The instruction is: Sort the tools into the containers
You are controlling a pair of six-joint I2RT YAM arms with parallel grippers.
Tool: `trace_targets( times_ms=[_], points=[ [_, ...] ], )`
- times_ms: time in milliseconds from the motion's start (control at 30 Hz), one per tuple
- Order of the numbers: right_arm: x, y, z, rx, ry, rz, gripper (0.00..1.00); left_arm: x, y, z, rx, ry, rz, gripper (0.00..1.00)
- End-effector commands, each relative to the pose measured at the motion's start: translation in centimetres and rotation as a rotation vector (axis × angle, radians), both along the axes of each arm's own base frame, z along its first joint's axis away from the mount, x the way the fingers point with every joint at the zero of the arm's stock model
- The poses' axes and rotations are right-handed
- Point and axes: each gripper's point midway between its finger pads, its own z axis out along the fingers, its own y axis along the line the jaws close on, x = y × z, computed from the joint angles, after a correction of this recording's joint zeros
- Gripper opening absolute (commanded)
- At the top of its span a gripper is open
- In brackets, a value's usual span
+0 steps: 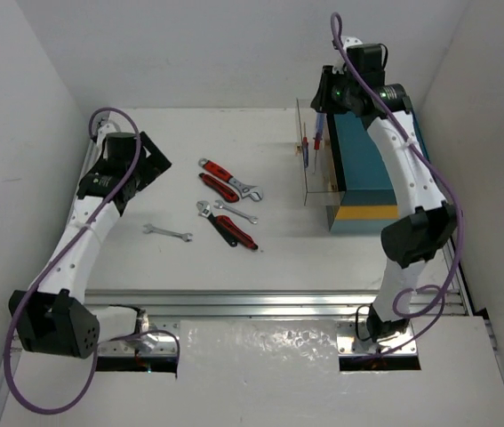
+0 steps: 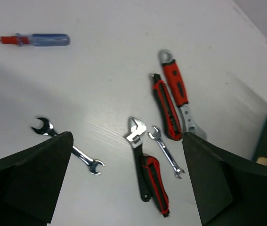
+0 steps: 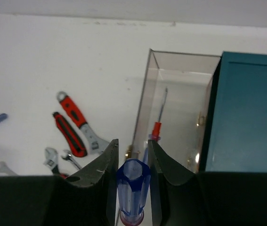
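Wrenches (image 1: 231, 190), one red-handled, lie with two spanners (image 1: 167, 232); left claw (image 2: 124, 183) wide, right claw (image 3: 131, 162) grips a screwdriver (image 3: 133, 188).

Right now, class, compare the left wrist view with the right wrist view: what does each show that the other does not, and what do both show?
Only the left wrist view shows most of the screwdriver lying on the table and the lone spanner.

Only the right wrist view shows the right pincer shut on a blue-handled screwdriver above the clear drawer, where another screwdriver lies.

Both show the adjustable wrenches, the utility knives and the teal box.
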Motion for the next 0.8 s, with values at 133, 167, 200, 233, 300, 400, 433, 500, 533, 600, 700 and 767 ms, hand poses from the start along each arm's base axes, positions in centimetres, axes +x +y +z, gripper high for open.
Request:
trace_targets(
  times_ms=[133, 167, 200, 233, 300, 400, 433, 500, 533, 600, 700, 767],
  points=[
    [1.1, -1.7, -3.1, -0.100, 0.070, -0.022, 0.69, 1.1, 5.3, -3.4, 0.085, 0.156, 0.107, 1.00],
    [1.1, -1.6, -2.9, -0.098, 0.069, -0.022, 0.82, 1.7, 5.6, -3.4, 0.085, 0.155, 0.108, 1.00],
    [1.0, -1.7, -2.3, -0.096, 0.060, -0.024, 0.84, 2.1, 6.3, -4.3, 0.095, 0.187, 0.120, 1.00],
    [0.7, -1.8, -1.6, -0.089, 0.050, -0.027, 0.87, 2.6, 6.9, -4.3, 0.101, 0.193, 0.133, 1.00],
    [-0.1, -1.9, -0.1, -0.078, 0.034, -0.032, 0.94, 2.7, 8.5, -6.1, 0.096, 0.262, 0.177, 1.00],
    [-2.9, -1.7, 1.5, -0.034, 0.035, -0.024, 0.99, 2.1, 11.5, -8.2, 0.068, 0.365, 0.326, 1.00],
    [-5.2, -1.6, 3.9, 0.004, -0.009, -0.010, 0.99, 1.9, 12.3, -9.1, 0.056, 0.400, 0.377, 1.00],
    [-7.5, -0.6, 1.1, 0.032, 0.038, 0.027, 0.99, 1.3, 13.7, -10.2, -0.008, 0.427, 0.494, 1.00],
    [-8.8, -0.2, 0.9, 0.056, 0.032, 0.044, 0.99, 1.4, 14.1, -10.6, -0.024, 0.436, 0.525, 1.00],
    [-12.0, 0.5, -0.2, 0.095, 0.016, 0.083, 0.99, 0.9, 15.0, -12.6, -0.081, 0.501, 0.635, 1.00],
    [-15.7, 1.9, -2.4, 0.132, 0.040, 0.160, 0.99, 2.1, 16.3, -13.9, -0.105, 0.531, 0.744, 1.00],
    [-18.3, 3.3, -4.5, 0.133, 0.073, 0.239, 0.99, 3.5, 16.8, -14.9, -0.135, 0.537, 0.786, 0.99]
  ],
)
